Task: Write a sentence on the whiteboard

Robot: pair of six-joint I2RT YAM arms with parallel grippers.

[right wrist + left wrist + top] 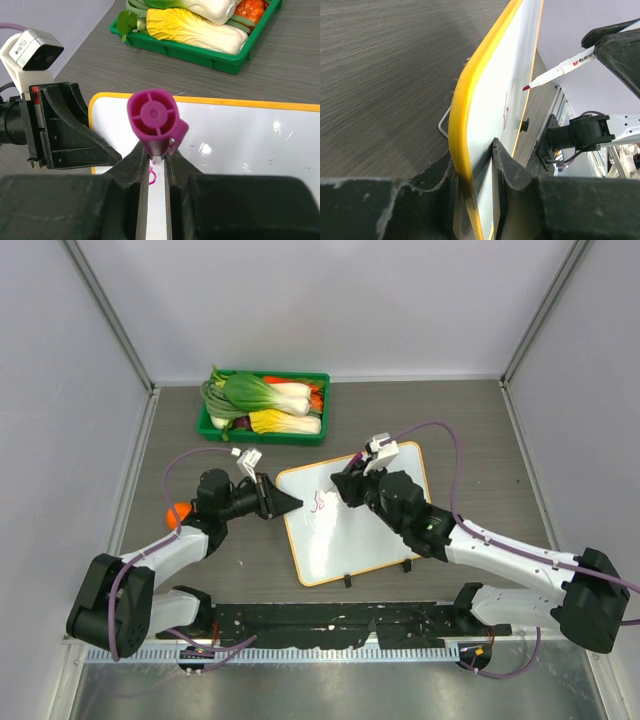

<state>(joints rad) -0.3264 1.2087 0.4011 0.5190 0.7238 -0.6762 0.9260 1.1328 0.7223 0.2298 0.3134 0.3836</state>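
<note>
1. The shiny white whiteboard with the thin orange-yellow rim (350, 530) lies in the middle of the dark grey wood-look table (470, 430). It sits between the two arms.
2. Its long sides run left to right, turned a little. Its two small black feet are on the near edge.
3. The left gripper (475, 155) is pinched tight on the board's left rim.
4. The right gripper (156, 160) is squeezed around a white marker pen with a purple end (152, 117). It hangs over the left part of the board.
5. The pen's purple end points up at the right wrist camera. Its tip points down at the board. I cannot tell if the tip touches.
6. The sentence, so far a small pink squiggle (320, 503), sits by the pen tip, near the left rim.
7. The board is white and bare to the right of the squiggle.
8. A green plastic tray of vegetables (265, 405) sits past the far left corner, apart from the board.
9. Bare table shows on the right of the board.
</note>
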